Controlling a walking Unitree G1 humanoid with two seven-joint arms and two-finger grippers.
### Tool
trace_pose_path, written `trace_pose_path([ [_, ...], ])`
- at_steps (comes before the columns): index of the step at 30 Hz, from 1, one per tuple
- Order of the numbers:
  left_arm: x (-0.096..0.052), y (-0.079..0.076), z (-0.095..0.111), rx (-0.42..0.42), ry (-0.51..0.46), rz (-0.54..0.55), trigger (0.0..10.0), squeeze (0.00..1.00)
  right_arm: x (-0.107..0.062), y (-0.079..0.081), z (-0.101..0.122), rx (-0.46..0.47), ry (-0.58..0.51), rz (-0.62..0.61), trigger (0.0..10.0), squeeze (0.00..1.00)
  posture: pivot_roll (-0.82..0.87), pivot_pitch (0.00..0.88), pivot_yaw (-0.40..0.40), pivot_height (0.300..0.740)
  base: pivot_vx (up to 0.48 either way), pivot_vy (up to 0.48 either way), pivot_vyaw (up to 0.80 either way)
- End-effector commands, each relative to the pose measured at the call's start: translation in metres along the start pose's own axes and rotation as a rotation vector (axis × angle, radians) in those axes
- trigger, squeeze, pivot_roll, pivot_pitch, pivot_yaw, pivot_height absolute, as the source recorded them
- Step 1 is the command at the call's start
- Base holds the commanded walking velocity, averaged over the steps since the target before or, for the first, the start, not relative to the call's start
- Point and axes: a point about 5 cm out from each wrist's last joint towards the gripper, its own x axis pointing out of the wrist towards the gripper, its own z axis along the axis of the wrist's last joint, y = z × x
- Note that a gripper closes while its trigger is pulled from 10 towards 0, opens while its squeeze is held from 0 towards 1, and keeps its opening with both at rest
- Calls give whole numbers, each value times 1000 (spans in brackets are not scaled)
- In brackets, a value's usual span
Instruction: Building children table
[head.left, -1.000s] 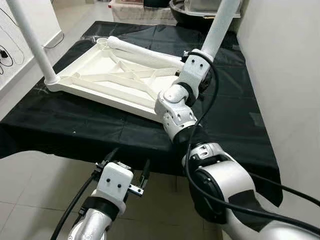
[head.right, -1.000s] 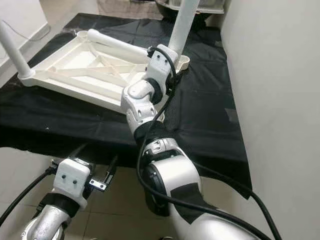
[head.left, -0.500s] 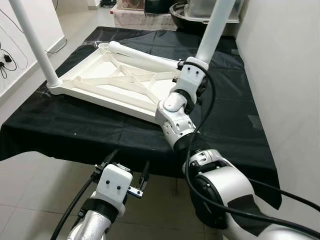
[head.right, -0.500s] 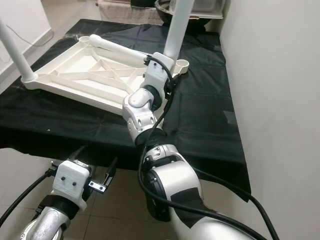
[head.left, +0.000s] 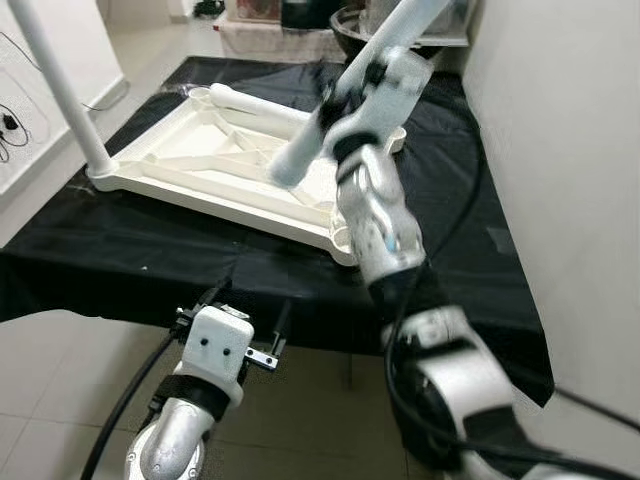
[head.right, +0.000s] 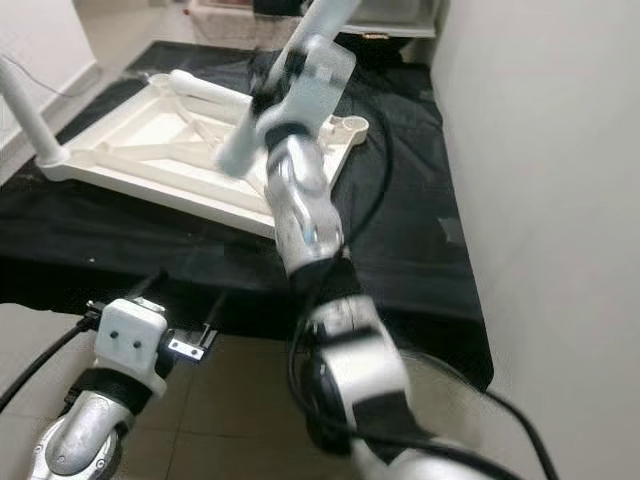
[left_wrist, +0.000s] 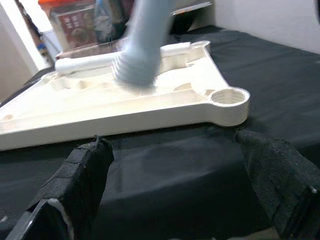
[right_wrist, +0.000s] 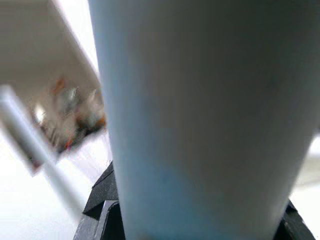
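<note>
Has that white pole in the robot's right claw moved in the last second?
Yes. The table leg was upright at the tabletop's corner; it now tilts, lifted over the tabletop.

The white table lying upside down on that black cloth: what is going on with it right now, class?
A robot is putting a children's table together. The tabletop lies upside down on a black cloth. One leg stands in the near left corner, and another leg lies across the top. The right gripper holds a third leg tilted above the tabletop, its lower end in the air, with an empty socket at the near right corner. The left gripper is held open at the cloth's edge.
</note>
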Motion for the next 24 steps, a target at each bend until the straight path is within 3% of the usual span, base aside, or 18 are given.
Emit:
trace_pose_path([
  [1,1,2,-8,18,56,2,10000,1000,-4,10,2,22,5,115,10000,0,21,81,-10,740,0,0,0],
  [6,11,12,-12,77,117,45,10000,1000,-27,6,-10,10,43,237,10000,0,17,76,-5,740,0,0,0],
  [7,14,13,-17,97,149,36,10000,0,-32,7,-11,14,46,278,10000,0,15,65,5,740,0,0,0],
  [14,19,14,-31,105,221,6,10000,0,-52,19,-16,-1,97,483,10000,0,12,59,4,740,0,0,0],
  [24,19,11,-33,127,237,-34,10000,0,-73,26,-28,-48,160,621,10000,0,12,51,3,740,0,0,0],
])
